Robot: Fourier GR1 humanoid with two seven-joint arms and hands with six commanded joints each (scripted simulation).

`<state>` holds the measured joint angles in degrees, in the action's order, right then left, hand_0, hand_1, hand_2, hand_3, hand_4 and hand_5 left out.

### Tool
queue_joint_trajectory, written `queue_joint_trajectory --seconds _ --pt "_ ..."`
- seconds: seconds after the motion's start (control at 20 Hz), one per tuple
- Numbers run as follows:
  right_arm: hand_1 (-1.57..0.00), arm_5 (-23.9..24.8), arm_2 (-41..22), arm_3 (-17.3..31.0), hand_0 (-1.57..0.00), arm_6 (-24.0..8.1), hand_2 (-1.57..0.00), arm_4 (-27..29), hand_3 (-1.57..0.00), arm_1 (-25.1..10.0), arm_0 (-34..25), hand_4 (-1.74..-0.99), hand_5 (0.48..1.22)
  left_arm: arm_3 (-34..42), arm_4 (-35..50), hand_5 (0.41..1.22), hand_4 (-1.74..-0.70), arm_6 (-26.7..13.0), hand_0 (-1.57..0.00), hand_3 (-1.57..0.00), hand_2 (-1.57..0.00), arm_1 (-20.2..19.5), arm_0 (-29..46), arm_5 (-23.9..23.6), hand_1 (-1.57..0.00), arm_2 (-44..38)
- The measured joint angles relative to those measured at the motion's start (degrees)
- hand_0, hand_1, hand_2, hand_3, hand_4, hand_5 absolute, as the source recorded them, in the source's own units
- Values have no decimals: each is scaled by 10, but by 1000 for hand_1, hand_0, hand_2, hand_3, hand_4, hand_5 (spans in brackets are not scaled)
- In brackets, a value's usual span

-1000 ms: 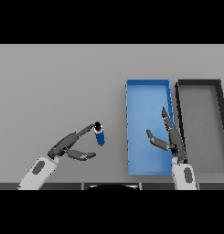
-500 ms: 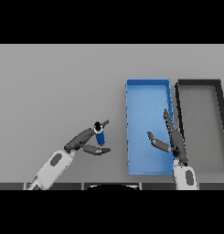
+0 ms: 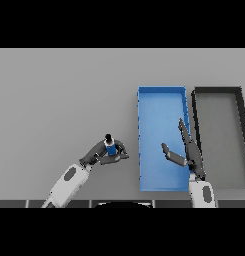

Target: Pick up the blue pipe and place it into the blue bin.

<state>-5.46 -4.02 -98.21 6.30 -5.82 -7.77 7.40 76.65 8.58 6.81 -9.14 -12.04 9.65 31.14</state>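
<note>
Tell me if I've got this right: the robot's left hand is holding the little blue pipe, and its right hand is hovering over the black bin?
Not quite. In the head view the right hand is over the blue bin, not the black bin beside it. The rest is right: the left hand is closed around the blue pipe.
</note>
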Motion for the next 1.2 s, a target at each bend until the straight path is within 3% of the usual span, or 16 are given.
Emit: queue_joint_trajectory --seconds 0.2,0.3,0.45,0.75,0.85,1.05,1.2 --pt "1 -3 3 2 1 -3 1 3 1 -5 -4 -1252 619 -3 -32 1155 -1666 21 -1382 -1340 -1425 1 4 -27 -1407 15" --pt "1 -1 0 -1 1 6 1 -2 1 -3 0 -1245 621 10 -33 1179 -1690 41 -1450 -1386 -1477 1 1 -32 -1466 15" --pt "1 0 2 0 1 -8 1 -3 1 -7 -7 -1249 629 45 -24 1199 -1710 51 -1509 -1426 -1523 0 -7 -30 -1517 15" --pt "1 1 -1 8 1 6 1 -13 1 -7 -5 -1216 637 122 -2 1215 -1723 11 -1555 -1446 -1558 -2 -34 -12 -1557 24" --pt "1 -3 3 6 1 17 1 -6 1 -8 1 -1208 640 127 -2 1217 -1726 -24 -1561 -1445 -1563 5 -46 -13 -1562 27" --pt "1 9 3 9 1 1 1 -13 1 -4 -7 -1184 629 143 -4 1219 -1728 -40 -1567 -1441 -1568 0 -49 -8 -1567 33" --pt "1 13 3 3 1 11 1 -13 1 1 8 -1178 629 141 0 1219 -1730 -51 -1569 -1443 -1569 5 -52 -5 -1569 34"
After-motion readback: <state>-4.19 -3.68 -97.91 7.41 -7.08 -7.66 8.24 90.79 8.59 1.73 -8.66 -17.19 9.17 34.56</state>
